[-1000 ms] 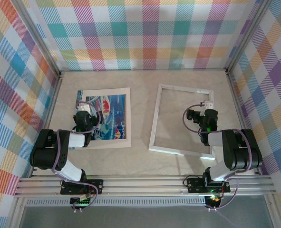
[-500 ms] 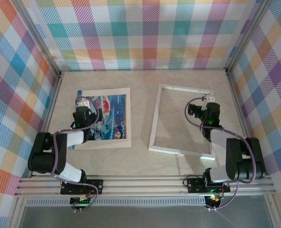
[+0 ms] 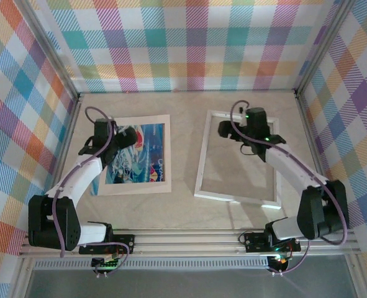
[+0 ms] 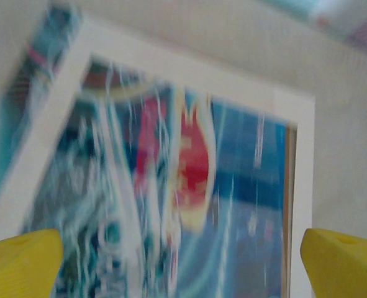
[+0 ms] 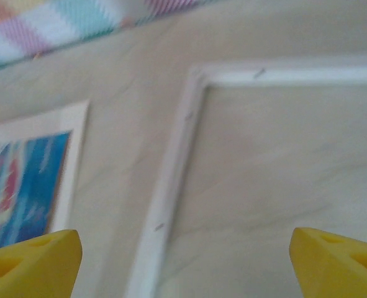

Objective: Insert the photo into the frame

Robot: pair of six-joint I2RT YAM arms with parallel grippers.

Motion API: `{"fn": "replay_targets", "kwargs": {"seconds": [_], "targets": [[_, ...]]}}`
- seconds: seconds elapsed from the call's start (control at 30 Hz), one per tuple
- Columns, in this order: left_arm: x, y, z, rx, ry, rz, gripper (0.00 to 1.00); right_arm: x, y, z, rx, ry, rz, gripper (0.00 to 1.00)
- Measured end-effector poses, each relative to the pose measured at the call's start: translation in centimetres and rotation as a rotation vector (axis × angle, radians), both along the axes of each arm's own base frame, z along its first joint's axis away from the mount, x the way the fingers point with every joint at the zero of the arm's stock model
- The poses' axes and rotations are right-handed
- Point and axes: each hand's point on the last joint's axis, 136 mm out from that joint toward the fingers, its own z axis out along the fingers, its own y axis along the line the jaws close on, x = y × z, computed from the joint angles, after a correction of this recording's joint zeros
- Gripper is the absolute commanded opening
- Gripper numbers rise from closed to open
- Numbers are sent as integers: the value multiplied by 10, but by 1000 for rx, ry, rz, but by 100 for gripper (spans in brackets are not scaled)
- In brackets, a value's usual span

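Both arms have stretched out from the tucked pose I saw a second ago. My left gripper (image 4: 182,261) has swung forward and now hangs over the left part of the photo (image 3: 140,155). My right gripper (image 5: 184,261) has reached across to the far-left corner of the frame (image 3: 201,158). Neither the photo nor the frame has shifted.

The left gripper is released. Its jaws stand wide at both edges of the wrist view, with nothing between them but the blurred print below. The right gripper is released too, jaws spread to the corners of its view, hovering above the frame's white rail without gripping it.

The photo lies flat on the left half of the table (image 3: 183,133), blue and teal with red patches. A white mat (image 3: 167,155) lies over it, slightly askew, so a strip of the print shows past the mat's left edge. The frame lies flat on the right half, well apart from the photo, and the table surface shows through its opening.
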Motion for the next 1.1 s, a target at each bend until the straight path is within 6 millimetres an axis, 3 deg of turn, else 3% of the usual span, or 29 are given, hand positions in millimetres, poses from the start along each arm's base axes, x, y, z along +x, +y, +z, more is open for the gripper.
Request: {"fn": "replay_targets", "kwargs": {"seconds": [0.13,0.23,0.43,0.57,0.73,1.1], "targets": [[-41,-18,-39,-77,156,-5,99,-28,64,-24,27,145,156,79],[-64,-19,-51,-118,194,21,99,-53,107,-44,33,241,255,75],[-97,-14,-68,-155,209,60,100,-91,166,-82,50,381,339,61],[-107,-20,-91,-183,258,40,100,-109,193,-102,44,441,364,57],[-101,-28,-103,-214,281,17,100,-119,224,-116,62,488,389,53],[-89,-33,-104,-224,250,-2,100,-123,243,-141,53,547,364,56]]}}
